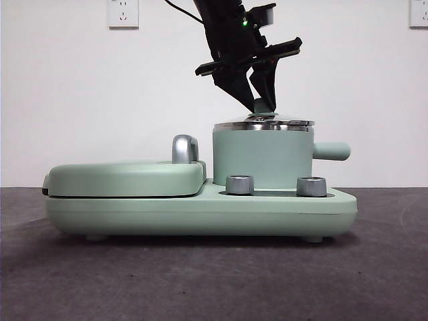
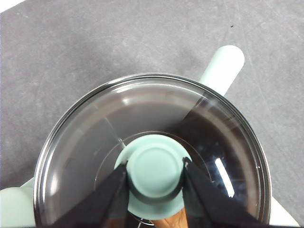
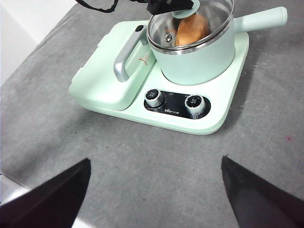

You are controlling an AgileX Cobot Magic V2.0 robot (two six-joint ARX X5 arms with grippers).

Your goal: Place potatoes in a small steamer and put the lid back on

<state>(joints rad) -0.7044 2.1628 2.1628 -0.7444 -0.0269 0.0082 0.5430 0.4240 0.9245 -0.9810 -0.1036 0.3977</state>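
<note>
Here the left gripper [image 1: 262, 100] comes down from above onto the small steamer [image 1: 262, 159], its two black jaws closed on the mint-green knob [image 2: 156, 172] of the lid [image 2: 95, 142]. In the left wrist view the jaws press against either side of the knob, and a sliver of tan-orange skin shows beneath the glass between them. The lid sits level on the steamer's steel rim, covering it fully, as the front view shows. The potato [image 3: 192, 29] lies inside the steamer, seen through the glass in the right wrist view, an orange-tan oval under the lid. The steamer stands on the right part of a mint-green cooker base [image 1: 200, 210], its stubby side handle [image 1: 331, 150] pointing away from the flat griddle cover [image 1: 124, 179] beside it. Two silver dials [image 3: 154, 97] sit on the base in front of the steamer. The right gripper [image 3: 152, 194] hangs well apart from the cooker above the dark grey table [image 3: 142, 161], its jaws spread wide and holding nothing.
</note>
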